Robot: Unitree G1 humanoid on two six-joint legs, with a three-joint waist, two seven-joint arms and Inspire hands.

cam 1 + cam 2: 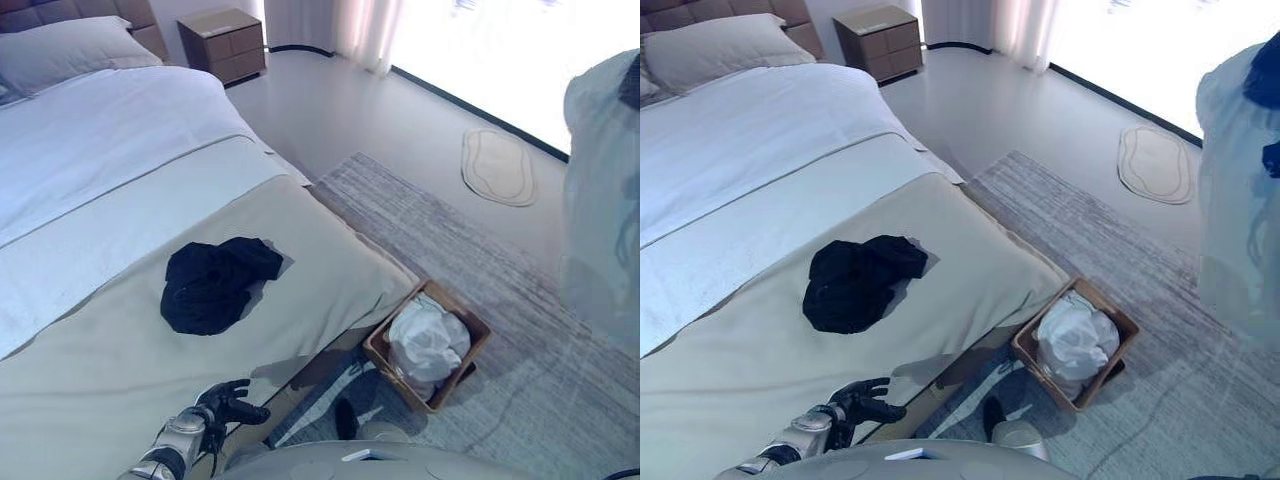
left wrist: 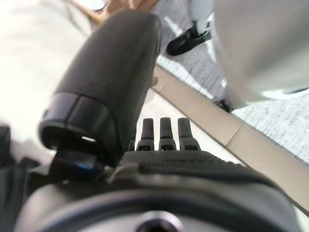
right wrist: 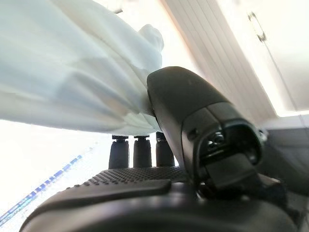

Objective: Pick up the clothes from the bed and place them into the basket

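The left hand [image 1: 222, 403] rests low at the near edge of the bed [image 1: 100, 380], its fingers [image 2: 166, 133] loosely spread and holding nothing. A black garment [image 1: 215, 283] lies bunched on the bedcover well beyond those fingertips. The right hand [image 3: 193, 121] is raised high at the right, thumb and fingers [image 3: 137, 151] pinched on a pale light-blue garment [image 1: 1238, 190] that hangs down from them. Only the right wrist view shows that grip; in the head views the cloth hides most of the hand. On the rug [image 1: 520, 290] beside the bed, below the hanging cloth, stands the brown basket [image 1: 475, 325] with white clothing [image 1: 428, 340] in it.
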